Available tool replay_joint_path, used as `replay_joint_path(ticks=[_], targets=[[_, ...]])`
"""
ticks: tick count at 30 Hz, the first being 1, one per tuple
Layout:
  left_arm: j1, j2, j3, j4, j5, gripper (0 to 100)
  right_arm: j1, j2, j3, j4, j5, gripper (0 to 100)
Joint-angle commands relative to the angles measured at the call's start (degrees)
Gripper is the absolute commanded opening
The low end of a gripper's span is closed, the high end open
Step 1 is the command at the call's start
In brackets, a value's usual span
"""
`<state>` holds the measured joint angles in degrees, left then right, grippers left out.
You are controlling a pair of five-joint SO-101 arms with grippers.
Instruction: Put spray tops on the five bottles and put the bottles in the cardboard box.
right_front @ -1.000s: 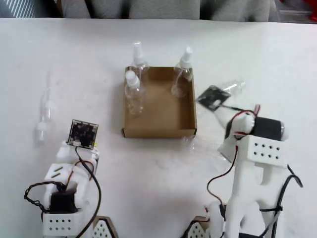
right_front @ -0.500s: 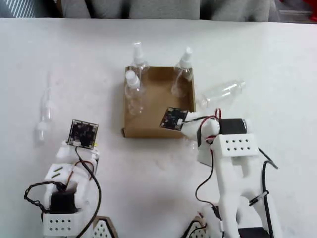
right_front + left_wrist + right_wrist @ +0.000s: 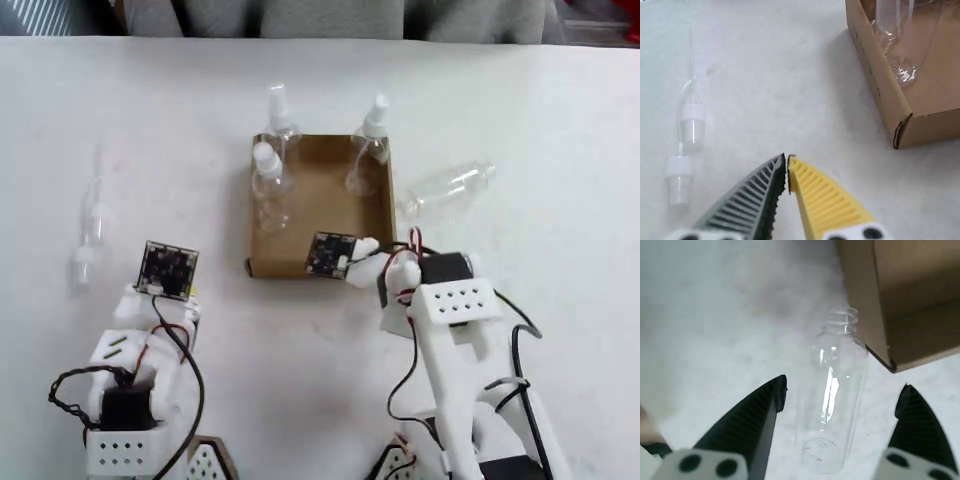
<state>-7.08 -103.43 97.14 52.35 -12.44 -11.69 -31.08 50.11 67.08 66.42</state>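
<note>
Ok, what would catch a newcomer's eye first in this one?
The right gripper, open wide, straddles a capless bottle lying on the table by a near corner of the cardboard box. On the table to the left of the box, two loose spray tops lie ahead of the shut left gripper. A second capless bottle lies on the box's right.

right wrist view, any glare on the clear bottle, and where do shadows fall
Right wrist view: a bright streak of reflected light runs along the lying bottle, and a soft shadow lies on the table beside the cardboard box. Left wrist view: a faint shadow lies along the box's outer wall.
</note>
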Motion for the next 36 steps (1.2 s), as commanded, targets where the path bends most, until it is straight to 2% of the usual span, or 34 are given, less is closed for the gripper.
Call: replay_joint_path(ticks=[1, 12, 20, 22, 27, 29, 32, 36], targets=[[0.3, -0.1, -0.1, 0.4, -0.7, 2, -0.1, 0.1, 0.4, -2.1, 0.4, 31.2], [0.3, -0.1, -0.1, 0.4, -0.7, 2, 0.0, 14.9, 0.7, -12.3, 0.4, 31.2], [0.3, -0.1, -0.1, 0.1, -0.7, 2, 0.0, 18.6, 0.7, -15.1, 0.4, 30.2], [0.3, -0.1, -0.1, 0.1, -0.7, 2, 0.0, 18.7, 0.7, -15.1, 0.4, 25.2], [0.3, -0.1, -0.1, 0.1, -0.7, 2, 0.0, 19.0, -0.3, -15.0, 0.1, 0.3], [0.3, -0.1, -0.1, 0.1, -0.7, 2, 1.5, 19.0, -0.8, -14.7, 0.0, 4.5], [0.3, -0.1, -0.1, 0.1, -0.7, 2, 3.6, 18.2, -1.5, -14.5, 0.0, 1.2], [0.3, -0.1, -0.1, 0.1, -0.7, 2, 8.0, 16.5, -5.0, -10.2, -2.1, 1.5]])
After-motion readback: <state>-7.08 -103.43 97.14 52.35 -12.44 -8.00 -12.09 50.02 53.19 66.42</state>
